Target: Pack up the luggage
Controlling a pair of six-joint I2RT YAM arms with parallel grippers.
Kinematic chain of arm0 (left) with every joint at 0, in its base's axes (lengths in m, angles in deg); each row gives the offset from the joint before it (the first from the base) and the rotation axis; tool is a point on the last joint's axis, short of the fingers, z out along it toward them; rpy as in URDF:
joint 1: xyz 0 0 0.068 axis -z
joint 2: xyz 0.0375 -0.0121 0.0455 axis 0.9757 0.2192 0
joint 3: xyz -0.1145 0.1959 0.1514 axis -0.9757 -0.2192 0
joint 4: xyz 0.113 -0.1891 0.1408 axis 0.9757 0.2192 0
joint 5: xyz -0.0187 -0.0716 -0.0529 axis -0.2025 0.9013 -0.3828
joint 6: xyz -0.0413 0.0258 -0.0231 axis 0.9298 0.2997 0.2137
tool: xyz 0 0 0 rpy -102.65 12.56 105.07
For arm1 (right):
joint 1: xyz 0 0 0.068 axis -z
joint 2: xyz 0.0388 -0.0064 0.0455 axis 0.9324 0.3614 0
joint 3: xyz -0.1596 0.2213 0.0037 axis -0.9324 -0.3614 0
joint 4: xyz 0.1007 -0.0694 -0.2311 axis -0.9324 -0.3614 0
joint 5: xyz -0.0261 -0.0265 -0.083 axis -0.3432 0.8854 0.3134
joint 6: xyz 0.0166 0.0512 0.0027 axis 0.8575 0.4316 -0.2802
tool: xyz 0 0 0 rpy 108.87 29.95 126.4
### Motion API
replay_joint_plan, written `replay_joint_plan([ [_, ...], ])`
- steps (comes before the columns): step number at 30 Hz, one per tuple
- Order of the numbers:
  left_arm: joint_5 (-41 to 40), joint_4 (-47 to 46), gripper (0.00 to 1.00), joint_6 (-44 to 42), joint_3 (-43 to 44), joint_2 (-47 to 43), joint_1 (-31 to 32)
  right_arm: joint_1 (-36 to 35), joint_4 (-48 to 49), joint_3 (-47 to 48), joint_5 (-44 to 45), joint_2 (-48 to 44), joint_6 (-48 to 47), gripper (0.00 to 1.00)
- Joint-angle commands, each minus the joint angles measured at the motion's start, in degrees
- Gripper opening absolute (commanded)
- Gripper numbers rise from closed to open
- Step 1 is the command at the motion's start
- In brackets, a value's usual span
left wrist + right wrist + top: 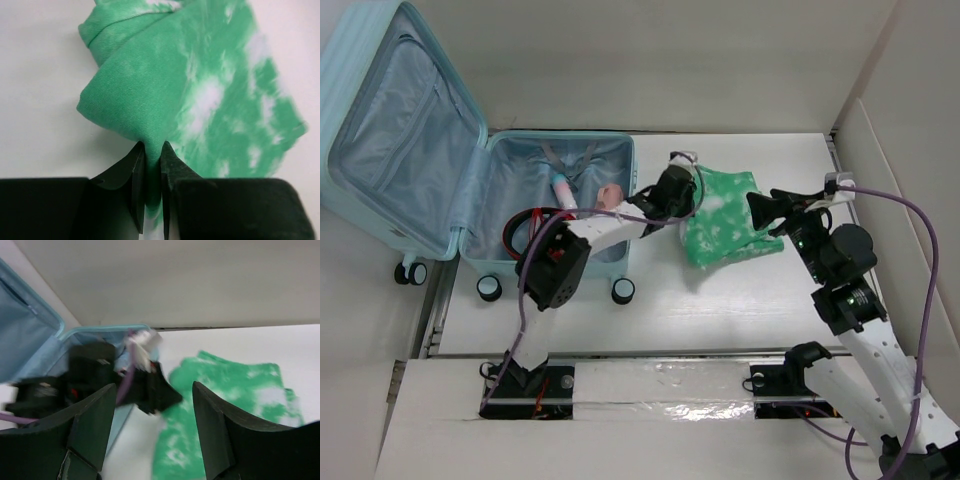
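The pale aqua-blue luggage (pixel 390 120) lies open at the left, lid up, light blue lining showing; it also shows in the right wrist view (pixel 30 340). A pink-capped tube (pixel 564 192) and a pinkish item (pixel 610 196) lie in its base. A folded green-and-white tie-dye cloth (pixel 725 215) lies on the table right of it. My left gripper (pixel 682 196) is shut on the cloth's left edge (pixel 145 120). My right gripper (pixel 767 208) is open well above the cloth's right edge, with nothing between its spread fingers.
The luggage's black-and-white wheels (pixel 623 291) face the near table edge. White walls stand behind and at the right (pixel 910 120). Purple cables (pixel 920 300) trail from both arms. Bare white tabletop (pixel 720 300) lies in front of the cloth.
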Motion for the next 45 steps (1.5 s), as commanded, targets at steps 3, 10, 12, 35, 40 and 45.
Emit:
replay_joint_plan([
  [3,2.94,4.00,0.00,-8.98,4.93,-16.53,-8.13,-0.58,1.15,-0.83,4.76,-0.51,-1.76,0.68],
  [10,2.77,7.00,0.00,-9.87,-4.35,-29.70,-23.68,-0.58,0.36,-0.84,4.41,-0.60,-2.02,0.68],
  [12,2.50,6.66,0.00,-9.26,-7.79,-31.65,-30.51,-0.58,0.45,-0.92,4.41,-1.04,-2.02,0.68],
  [35,-3.65,12.89,0.67,-5.66,-20.11,-31.83,-53.85,-3.56,0.27,-1.80,4.58,-1.75,-3.08,0.70],
  [40,-4.09,11.14,0.60,-1.53,-25.72,-46.02,-53.85,-3.56,1.24,-2.33,2.83,-0.78,-3.08,0.38],
  [45,-13.13,13.58,0.28,2.43,-29.78,-60.73,-53.85,-3.56,1.50,-2.42,0.63,-0.07,-3.61,0.00],
])
